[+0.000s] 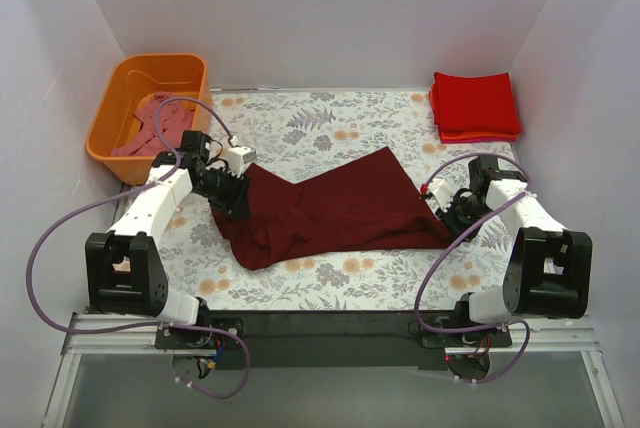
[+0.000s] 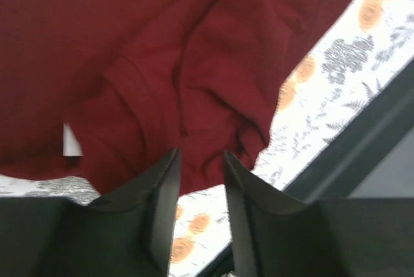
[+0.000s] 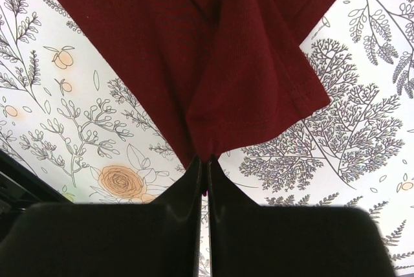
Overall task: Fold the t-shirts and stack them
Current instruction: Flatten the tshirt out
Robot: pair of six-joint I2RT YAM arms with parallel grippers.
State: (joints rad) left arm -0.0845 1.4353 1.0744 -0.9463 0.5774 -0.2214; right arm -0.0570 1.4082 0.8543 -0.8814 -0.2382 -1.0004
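A dark maroon t-shirt [image 1: 335, 210] lies crumpled across the middle of the table. My left gripper [image 1: 232, 196] is open at its left edge, jaws apart above the cloth, nothing between them [image 2: 199, 160]. My right gripper [image 1: 447, 212] is shut on the shirt's right corner; the maroon cloth [image 3: 213, 63] is pinched between the fingertips [image 3: 206, 160]. A stack of folded bright red t-shirts [image 1: 476, 106] sits at the back right. A dusty pink t-shirt [image 1: 152, 128] lies in the orange tub.
The orange plastic tub [image 1: 104, 120] stands at the back left. The table has a floral cloth [image 1: 310, 128]. White walls close in the back and both sides. A dark strip [image 1: 330, 326] runs along the near edge between the arm bases.
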